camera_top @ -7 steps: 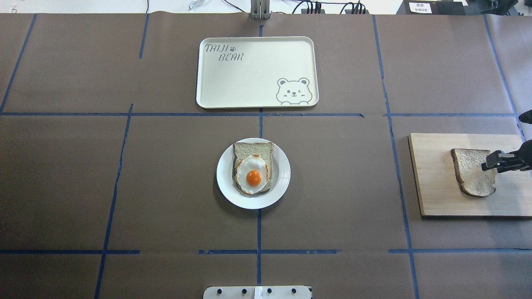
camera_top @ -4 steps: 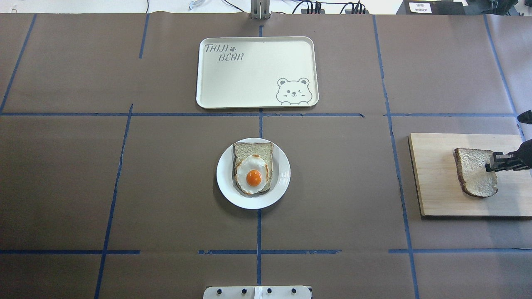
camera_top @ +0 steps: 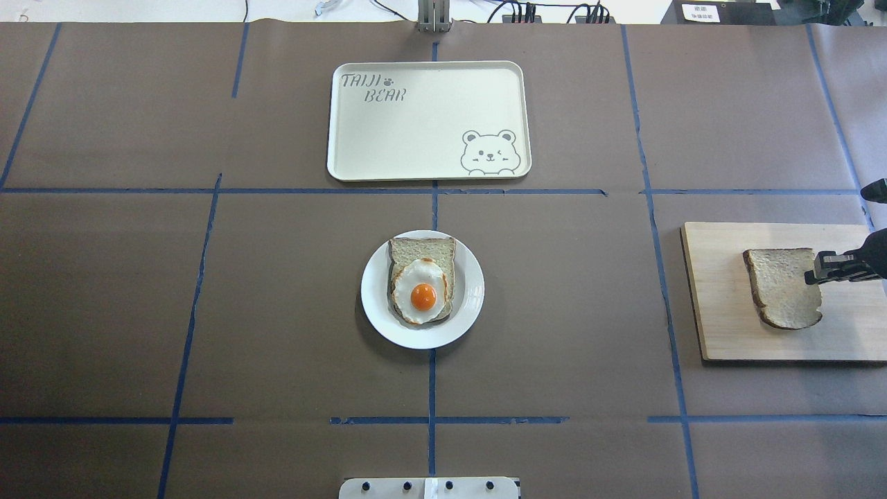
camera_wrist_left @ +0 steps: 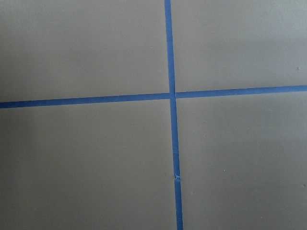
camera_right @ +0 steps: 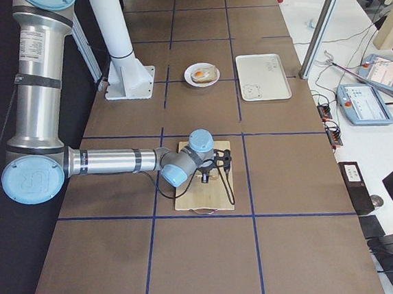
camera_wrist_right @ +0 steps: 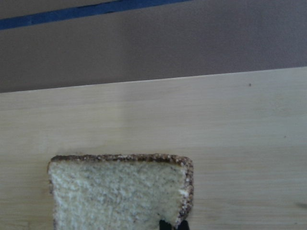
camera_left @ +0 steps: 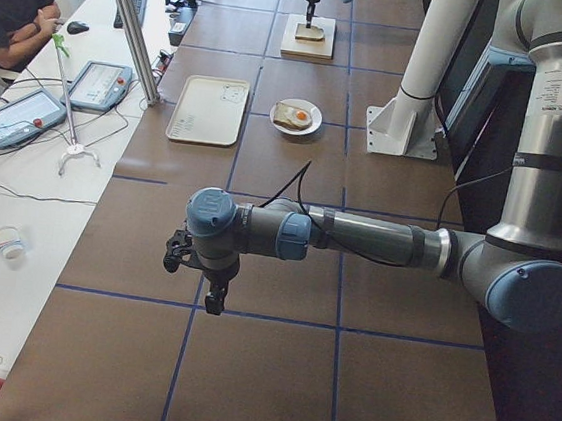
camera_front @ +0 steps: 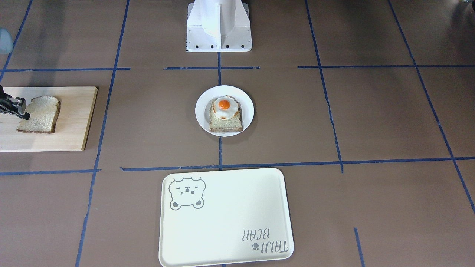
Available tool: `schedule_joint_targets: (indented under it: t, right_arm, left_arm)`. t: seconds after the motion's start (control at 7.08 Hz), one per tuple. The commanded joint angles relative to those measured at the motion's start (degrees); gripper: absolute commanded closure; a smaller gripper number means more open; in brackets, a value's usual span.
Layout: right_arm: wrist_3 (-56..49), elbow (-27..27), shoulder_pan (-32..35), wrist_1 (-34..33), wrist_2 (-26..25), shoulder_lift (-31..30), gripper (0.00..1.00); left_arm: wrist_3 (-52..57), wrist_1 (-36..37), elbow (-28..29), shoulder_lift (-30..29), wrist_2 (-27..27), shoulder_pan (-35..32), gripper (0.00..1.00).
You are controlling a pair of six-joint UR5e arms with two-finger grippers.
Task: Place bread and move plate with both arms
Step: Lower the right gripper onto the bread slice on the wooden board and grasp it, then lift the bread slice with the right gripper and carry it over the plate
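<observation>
Plainly, the bread (camera_top: pixel 779 285) is a light, soft, crumbly slice. I judge it will droop and may tear if pinched hard in the crumb, so the firmer dark crust is the better hold. It lies on the wooden board (camera_top: pixel 721 326), at 3 o'clock from the plate (camera_top: pixel 468 305) in the overhead view and well apart from it. The right gripper (camera_top: pixel 811 276) is at the slice's 2 o'clock edge, its fingers (camera_wrist_right: pixel 164 225) closed narrowly on the crust there. The plate sits mid-tabletop (camera_top: pixel 277 312) and carries an egg-topped slice (camera_top: pixel 421 287). At 12 o'clock from the plate lies the cream bear tray (camera_top: pixel 416 125). The left gripper (camera_left: pixel 194 272) hangs over bare tabletop, and I cannot tell whether its fingers are open or closed
</observation>
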Motion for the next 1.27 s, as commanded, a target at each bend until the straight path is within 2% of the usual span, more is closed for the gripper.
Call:
schedule_joint_targets:
  t: [0.0, 0.28, 0.56, 0.85, 0.99, 1.13]
  right_arm:
    - [0.5, 3.2, 0.7, 3.9, 3.8, -0.3, 1.00]
    - [2.6, 3.5, 2.1, 6.4, 8.8, 2.9, 1.00]
    - [18.1, 3.3, 1.9, 8.5, 10.4, 13.4, 1.00]
    - [29.7, 2.9, -2.0, 9.4, 10.0, 23.4, 1.00]
    - [37.2, 2.7, -6.9, 9.4, 6.9, 28.8, 1.00]
    - [43.2, 3.0, -14.8, 9.5, -3.3, 33.2, 1.00]
  left_arm:
    - [-0.1, 0.0, 0.0, 0.0, -0.1, 0.0, 0.00]
    - [-0.1, 0.0, -0.4, 0.2, 0.0, -0.1, 0.00]
    - [-0.1, 0.0, -0.4, 0.3, -0.1, -0.1, 0.00]
    - [-0.2, 0.1, -0.4, 0.5, -0.2, 0.0, 0.00]
    - [-0.2, 0.0, -0.2, 0.5, -0.2, -0.1, 0.00]
    - [-0.1, 0.0, 0.2, 0.4, -0.3, 0.0, 0.00]
